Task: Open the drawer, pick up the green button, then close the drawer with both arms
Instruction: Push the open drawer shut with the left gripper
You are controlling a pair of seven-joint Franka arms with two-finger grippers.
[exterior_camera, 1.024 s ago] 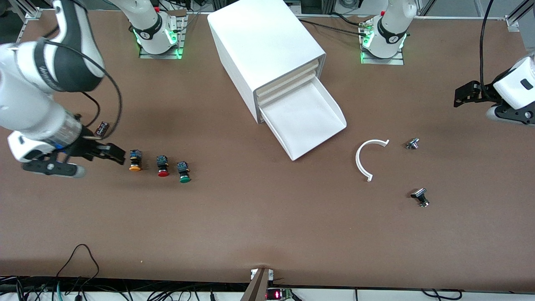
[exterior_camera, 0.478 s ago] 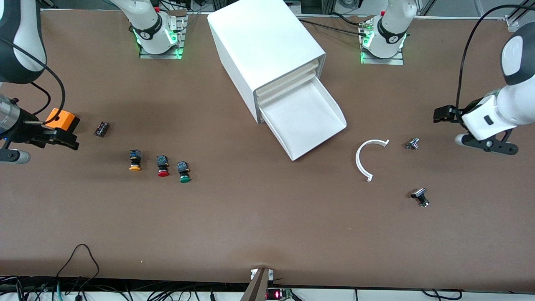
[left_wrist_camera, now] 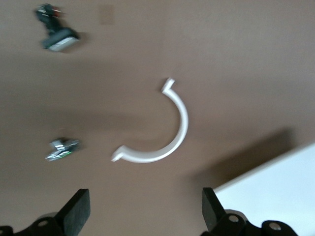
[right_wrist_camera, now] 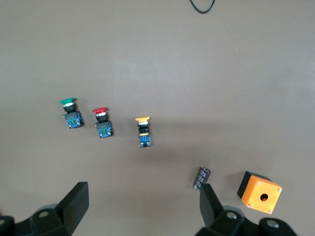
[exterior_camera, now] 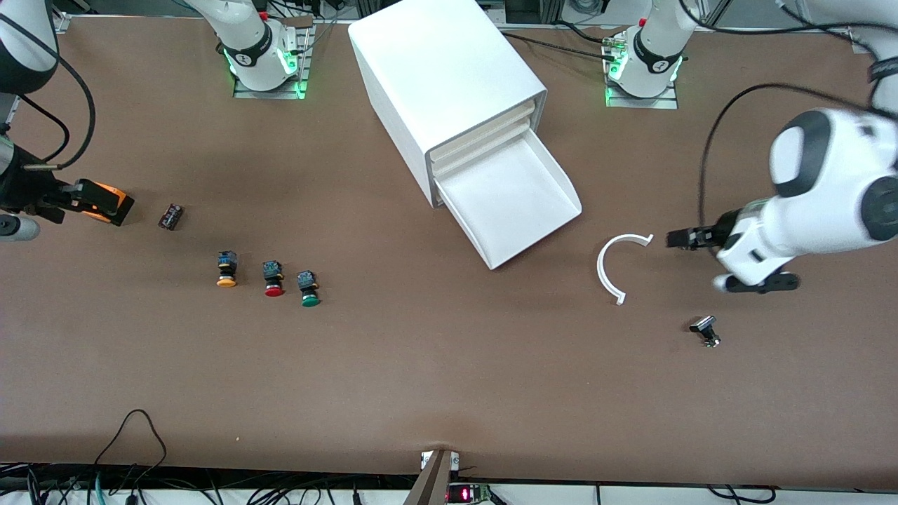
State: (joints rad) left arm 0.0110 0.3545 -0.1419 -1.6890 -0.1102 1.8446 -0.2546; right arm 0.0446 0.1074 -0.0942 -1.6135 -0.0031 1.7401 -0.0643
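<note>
The drawer, lowest of the white cabinet, stands pulled out and its tray shows nothing inside; its corner shows in the left wrist view. The green-capped button lies on the table toward the right arm's end, beside a red-capped one and a yellow-capped one; it also shows in the right wrist view. My right gripper is open and empty over the table's end, away from the buttons. My left gripper is open and empty beside a white arc.
An orange box and a small dark cylinder lie near the right gripper. The white arc and two small metal parts lie by the left gripper; one part shows in the front view.
The right gripper has drawn back from the buttons toward the table's end, uncovering the orange box. The left arm has swung in from the table's end to the white arc, covering one metal part.
</note>
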